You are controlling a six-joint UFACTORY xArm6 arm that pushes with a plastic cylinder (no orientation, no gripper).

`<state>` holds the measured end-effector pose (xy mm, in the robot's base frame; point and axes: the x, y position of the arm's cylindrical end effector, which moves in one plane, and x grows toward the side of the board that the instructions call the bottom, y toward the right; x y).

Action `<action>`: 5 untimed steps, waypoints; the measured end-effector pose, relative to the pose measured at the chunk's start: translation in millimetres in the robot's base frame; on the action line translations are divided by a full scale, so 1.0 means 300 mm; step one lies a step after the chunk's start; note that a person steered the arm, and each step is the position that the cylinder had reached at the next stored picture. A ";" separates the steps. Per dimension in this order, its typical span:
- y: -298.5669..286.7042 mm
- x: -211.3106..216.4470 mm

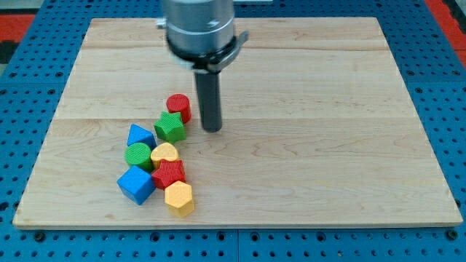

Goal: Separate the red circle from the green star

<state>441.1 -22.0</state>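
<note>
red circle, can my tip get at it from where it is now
Probably yes. My tip stands just to the view's right of the red circle, with bare board between them; the green star touches the circle's lower side only.

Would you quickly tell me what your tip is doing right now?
My tip: holding nothing, down on the board just to the view's right of the green star and red circle.

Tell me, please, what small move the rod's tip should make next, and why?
Probably slide my tip toward the view's top, then left into the red circle. It sits just right of the green star, which touches the red circle from below-left, so a push up and left would likely part them.
</note>
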 end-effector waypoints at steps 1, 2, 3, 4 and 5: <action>-0.111 -0.111; -0.383 -0.115; -0.390 -0.104; -0.366 -0.055; -0.318 0.023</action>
<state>447.9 -117.4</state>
